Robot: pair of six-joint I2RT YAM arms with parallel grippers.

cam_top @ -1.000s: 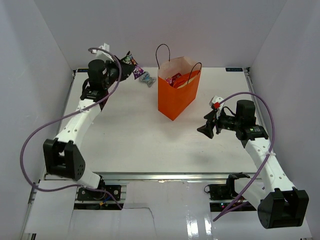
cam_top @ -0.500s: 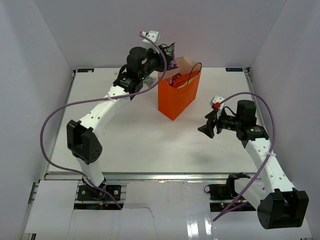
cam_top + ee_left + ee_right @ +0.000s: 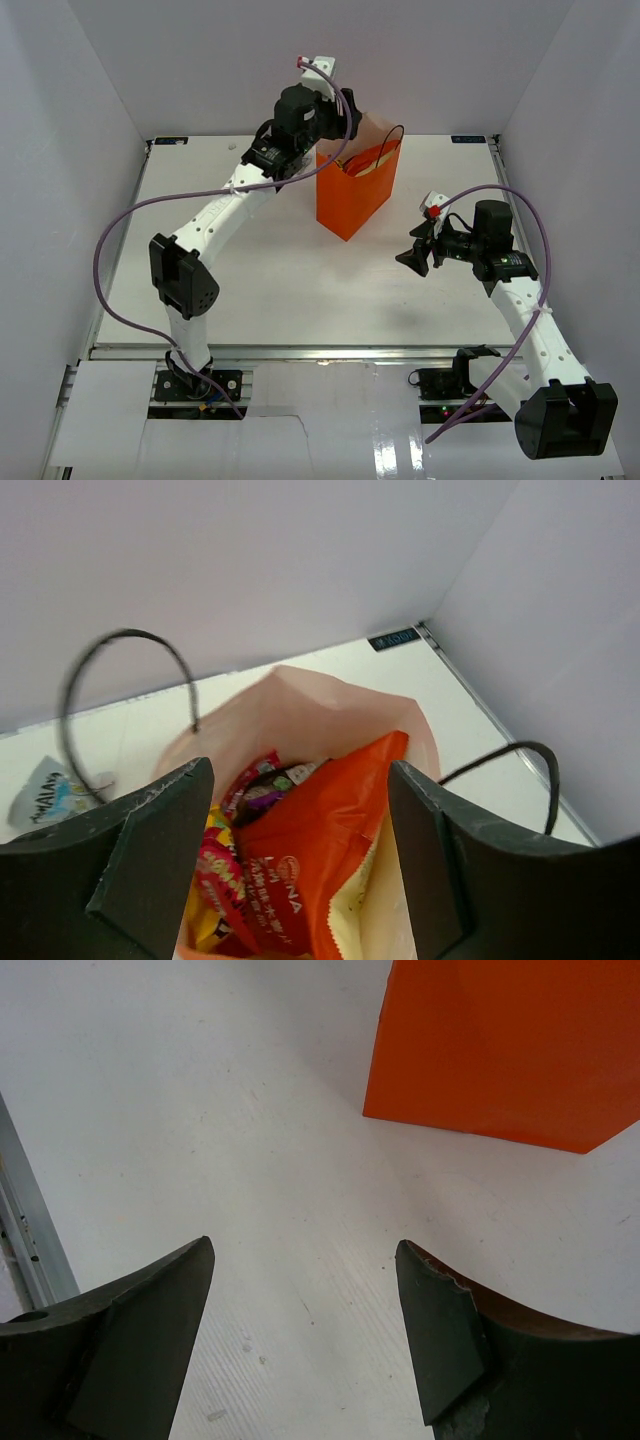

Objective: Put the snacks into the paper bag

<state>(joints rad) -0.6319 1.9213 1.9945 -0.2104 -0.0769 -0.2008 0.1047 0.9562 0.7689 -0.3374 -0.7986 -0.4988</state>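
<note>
Two arms are bolted at the bottom edge of the top view. Right gripper (image 3: 411, 258) sits well above the table (image 3: 260, 260), centre-right of frame, fingers apart, nothing between them. Its wrist view shows bare white tabletop between the fingers and an orange corner of the paper bag (image 3: 352, 195) in the upper right, clear of the gripper.

Bag stands upright just above frame centre in the top view, mouth open, pale inside. Left arm reaches from lower left up to it. Left gripper (image 3: 300, 770) hangs over the bag mouth, fingers spread wide, empty.

Left wrist view, looking down into the bag:
- large orange chip bag (image 3: 300, 880) on edge in the middle
- pink packets (image 3: 222, 875) against its left side
- a sliver of yellow packet (image 3: 210, 827) further left
- dark purple packet (image 3: 265, 792) lying behind them

Thin black handles (image 3: 128, 638) loop up at upper left and right of that view.

Silvery-blue wrapper (image 3: 45, 792) is not in the bag. It lies on the table beside the bag, at the far left edge of the left wrist view, partly hidden by the left finger.
</note>
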